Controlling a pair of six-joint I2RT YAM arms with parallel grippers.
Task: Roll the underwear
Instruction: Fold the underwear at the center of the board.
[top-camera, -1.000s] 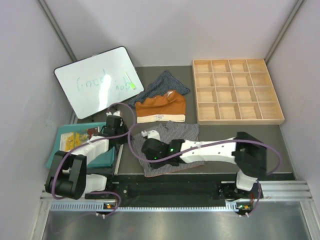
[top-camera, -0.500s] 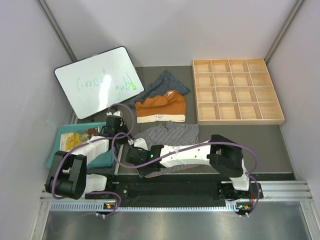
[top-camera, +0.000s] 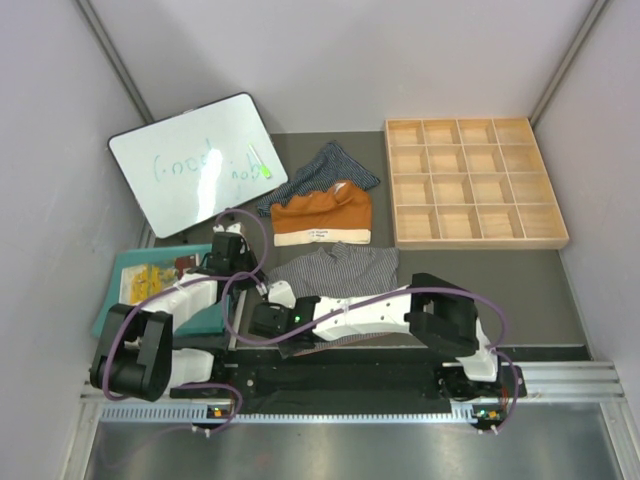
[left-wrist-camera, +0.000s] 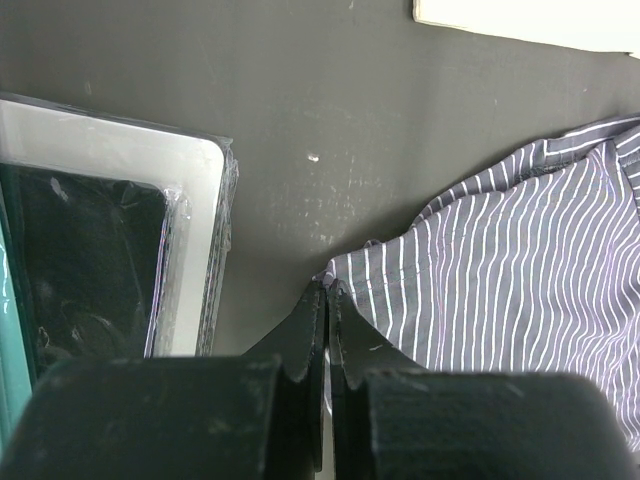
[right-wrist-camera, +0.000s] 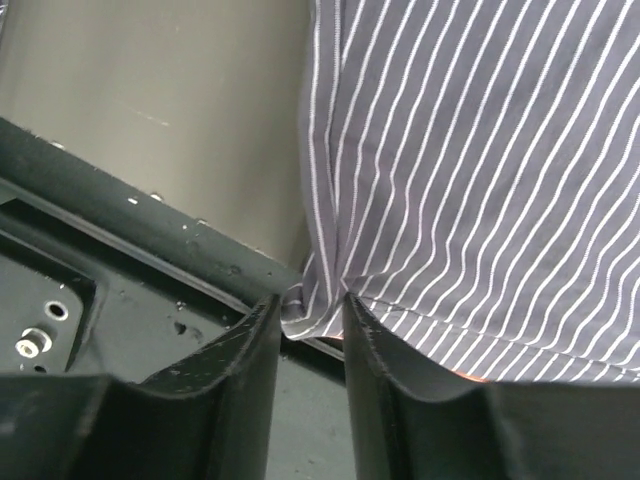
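Note:
The grey pinstriped pair (top-camera: 345, 270) lies flat in front of the arms and also shows in the left wrist view (left-wrist-camera: 520, 270) and the right wrist view (right-wrist-camera: 470, 150). My left gripper (top-camera: 262, 278) (left-wrist-camera: 327, 290) is shut, pinching the cloth's far left corner. My right gripper (top-camera: 272, 335) (right-wrist-camera: 312, 305) reaches across to the near left corner, where a bunched fold of the striped cloth sits between its fingers. The rust-orange pair (top-camera: 322, 215) with a cream waistband lies behind the grey pair. The dark navy striped pair (top-camera: 325, 170) lies behind that.
A whiteboard (top-camera: 190, 165) leans at the back left. A wooden compartment tray (top-camera: 475, 185) sits at the back right. A teal mat (top-camera: 135, 290) with small items lies left of the left arm. A black rail (right-wrist-camera: 120, 230) runs along the near edge, close to the right fingers.
My right arm has swung left along the near edge of the grey pair to its near left corner. The left arm has not moved.

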